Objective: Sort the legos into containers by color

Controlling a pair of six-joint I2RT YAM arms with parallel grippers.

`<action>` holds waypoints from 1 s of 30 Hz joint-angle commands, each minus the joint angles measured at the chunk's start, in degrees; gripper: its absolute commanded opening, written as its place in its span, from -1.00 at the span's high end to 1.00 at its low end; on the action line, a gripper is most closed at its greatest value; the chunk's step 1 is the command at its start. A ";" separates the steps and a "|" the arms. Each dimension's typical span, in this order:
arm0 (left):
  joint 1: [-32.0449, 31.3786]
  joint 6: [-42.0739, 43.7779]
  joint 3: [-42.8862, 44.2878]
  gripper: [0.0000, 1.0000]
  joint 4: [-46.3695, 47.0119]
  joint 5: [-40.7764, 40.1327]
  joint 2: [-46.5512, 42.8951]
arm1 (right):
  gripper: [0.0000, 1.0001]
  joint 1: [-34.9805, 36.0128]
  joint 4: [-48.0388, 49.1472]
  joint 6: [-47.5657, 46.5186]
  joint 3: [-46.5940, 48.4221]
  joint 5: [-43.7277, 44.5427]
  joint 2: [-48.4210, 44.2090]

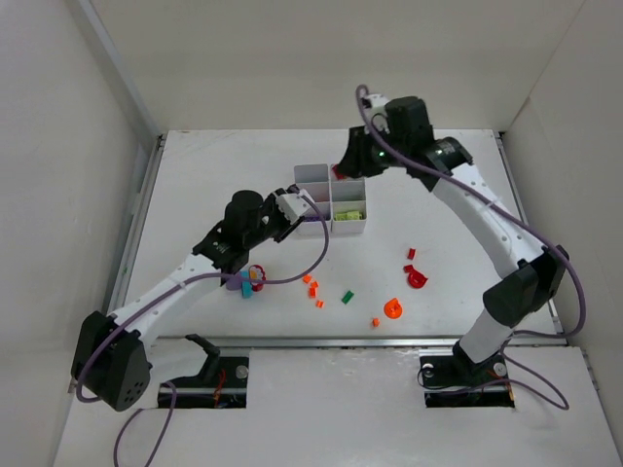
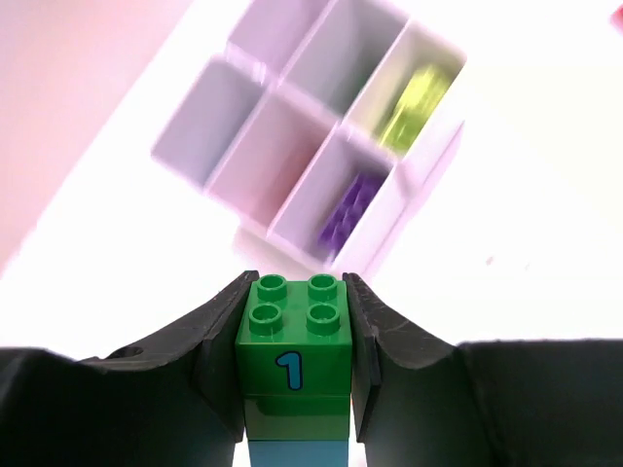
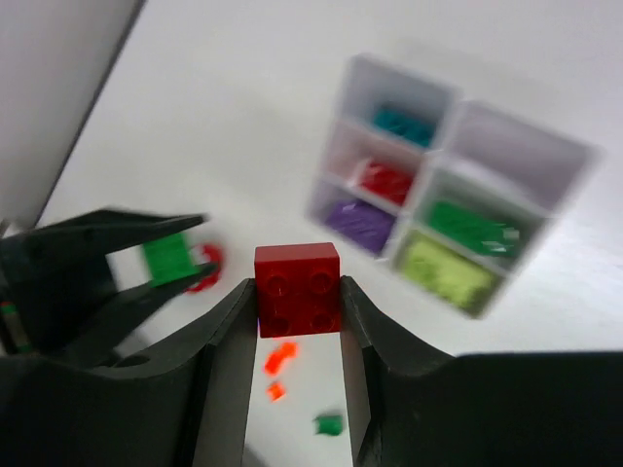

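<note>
While the left gripper [image 2: 298,292] is clamped on one green four-stud plastic brick [image 2: 295,345] printed with a 1, with a pale blue piece showing beneath it, the right gripper [image 3: 297,284] pinches one dark red four-stud plastic brick [image 3: 298,297] between its fingers. One small white plastic tray [image 1: 310,175] of six square compartments sits mid-table. The left gripper hangs just beside its left edge and the right gripper is over its far end. From the right wrist, five compartments show colour: teal, red, purple, dark green and lime. Loose on the white table [image 1: 438,311] lie six orange pieces [image 1: 392,308], two red pieces [image 1: 417,279] and one dark green piece [image 1: 347,296]. A small purple, teal and red cluster [image 1: 248,282] sits partly hidden under the left arm.
</note>
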 commanded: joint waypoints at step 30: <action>8.86 -13.54 -1.73 1.00 -2.40 -9.88 0.84 | 1.00 -1.09 -2.60 -2.99 15.54 19.52 16.43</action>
